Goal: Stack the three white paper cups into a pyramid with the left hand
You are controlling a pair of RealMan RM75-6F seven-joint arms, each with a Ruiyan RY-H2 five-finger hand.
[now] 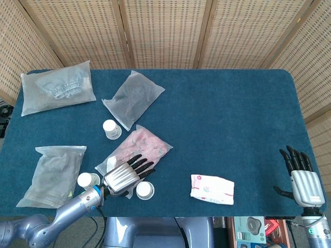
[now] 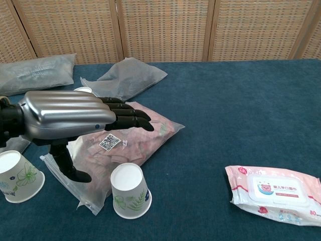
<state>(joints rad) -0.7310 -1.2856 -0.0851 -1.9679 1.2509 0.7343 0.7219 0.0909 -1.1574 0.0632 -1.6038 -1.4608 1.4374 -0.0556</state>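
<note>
Three white paper cups stand upside down on the blue table. One cup (image 1: pixel 111 129) (image 2: pixel 84 91) is at the back, mostly hidden behind my hand in the chest view. A second cup (image 1: pixel 85 180) (image 2: pixel 18 176) is near the front left. The third cup (image 1: pixel 145 190) (image 2: pixel 130 191) stands at the front edge of a pink bag (image 1: pixel 142 150) (image 2: pixel 125 143). My left hand (image 1: pixel 125 175) (image 2: pixel 75 118) hovers flat and open over the pink bag, fingers spread, just left of and above the third cup, holding nothing. My right hand (image 1: pixel 301 175) is open at the table's right front corner.
A pack of wet wipes (image 1: pixel 212 188) (image 2: pixel 273 195) lies front right. A grey bag (image 1: pixel 133 98) (image 2: pixel 125 80) lies behind the cups, another grey bag (image 1: pixel 57 88) (image 2: pixel 35 70) at the far left, and one more (image 1: pixel 49 173) at the front left.
</note>
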